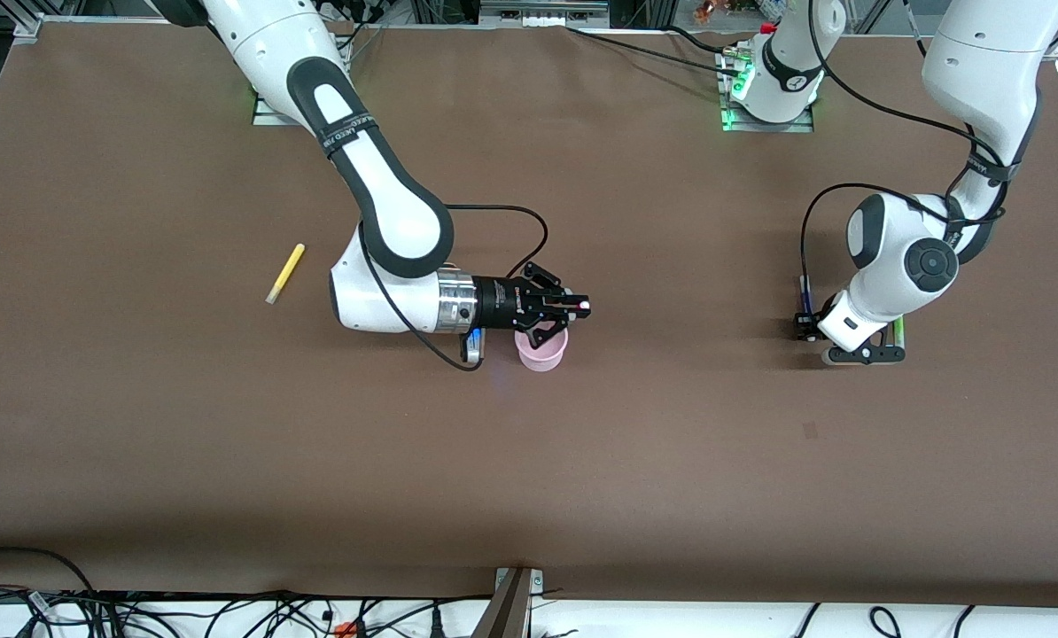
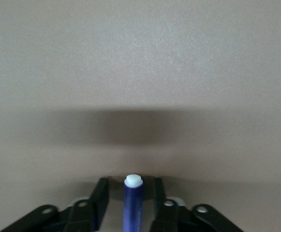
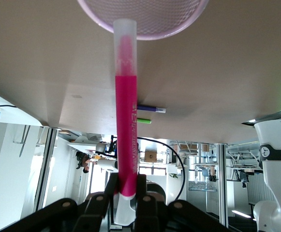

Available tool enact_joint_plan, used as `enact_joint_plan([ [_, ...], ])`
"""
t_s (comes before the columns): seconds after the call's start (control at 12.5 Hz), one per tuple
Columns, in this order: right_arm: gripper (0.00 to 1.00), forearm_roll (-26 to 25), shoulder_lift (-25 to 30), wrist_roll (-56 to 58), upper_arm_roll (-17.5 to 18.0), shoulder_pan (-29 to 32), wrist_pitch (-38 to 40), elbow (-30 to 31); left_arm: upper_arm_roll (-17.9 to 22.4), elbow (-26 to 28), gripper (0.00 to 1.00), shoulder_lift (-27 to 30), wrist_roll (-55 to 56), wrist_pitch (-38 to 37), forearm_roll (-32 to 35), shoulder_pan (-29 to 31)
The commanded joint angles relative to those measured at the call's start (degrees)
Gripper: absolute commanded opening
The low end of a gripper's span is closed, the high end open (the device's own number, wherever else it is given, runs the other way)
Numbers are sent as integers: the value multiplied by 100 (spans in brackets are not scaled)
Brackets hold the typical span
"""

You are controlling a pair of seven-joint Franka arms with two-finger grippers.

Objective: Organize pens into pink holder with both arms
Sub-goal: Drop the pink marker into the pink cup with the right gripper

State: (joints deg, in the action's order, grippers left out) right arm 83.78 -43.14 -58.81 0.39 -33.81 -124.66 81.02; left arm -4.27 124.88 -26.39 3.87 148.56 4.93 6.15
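My right gripper (image 1: 573, 307) is shut on the magenta pink pen (image 3: 125, 121) and holds it upright over the pink holder (image 1: 542, 348). In the right wrist view its gripper (image 3: 126, 193) grips the pen near one end, and the pale cap at the other end overlaps the holder's rim (image 3: 179, 21). My left gripper (image 1: 806, 330) is down at the table, open, with its fingers (image 2: 100, 198) on either side of the dark purple pen (image 2: 133, 205) and a gap on both sides. The purple pen (image 1: 804, 294) sticks out from under it. The green pen (image 1: 897, 332) lies beside it. The yellow pen (image 1: 285, 273) lies toward the right arm's end of the table.
The brown table (image 1: 529, 461) carries only these things. The purple pen (image 3: 152, 109) and the green pen (image 3: 142, 121) also show far off in the right wrist view. Cables hang along the table's edge nearest the front camera.
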Motion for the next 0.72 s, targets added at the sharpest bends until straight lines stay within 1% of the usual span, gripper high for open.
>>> enact_joint_plan([
  [0.0, 0, 51, -10, 62, -30, -46, -41, 168, -30, -96, 0, -129, 26, -73, 219, 53],
  [0.16, 0, 34, -2, 411, -39, -11, -23, 370, -30, -148, 0, -112, 53, -134, 219, 62],
  [0.24, 25, 34, -2, 579, -39, 41, 12, 432, -30, -149, 0, -94, 53, -195, 219, 62],
  [0.32, 91, 34, -2, 607, -47, 42, 12, 415, -30, -175, 0, -42, 53, -283, 210, 62],
  [0.4, 100, -19, 33, 598, -74, 42, 12, 389, -47, -366, 0, -15, 27, -545, 210, 62],
  [0.48, 100, -219, 68, 555, -83, 42, 12, 345, -82, -699, 0, -6, 18, -1209, 210, 62],
  [0.56, 100, -439, 147, 546, -126, 50, 12, 275, -91, -1198, 0, -6, 0, -2060, 158, 45],
  [0.64, 100, -772, 278, 563, -266, 76, 30, 265, -109, -1690, 0, -15, -9, -2808, 131, -16],
])
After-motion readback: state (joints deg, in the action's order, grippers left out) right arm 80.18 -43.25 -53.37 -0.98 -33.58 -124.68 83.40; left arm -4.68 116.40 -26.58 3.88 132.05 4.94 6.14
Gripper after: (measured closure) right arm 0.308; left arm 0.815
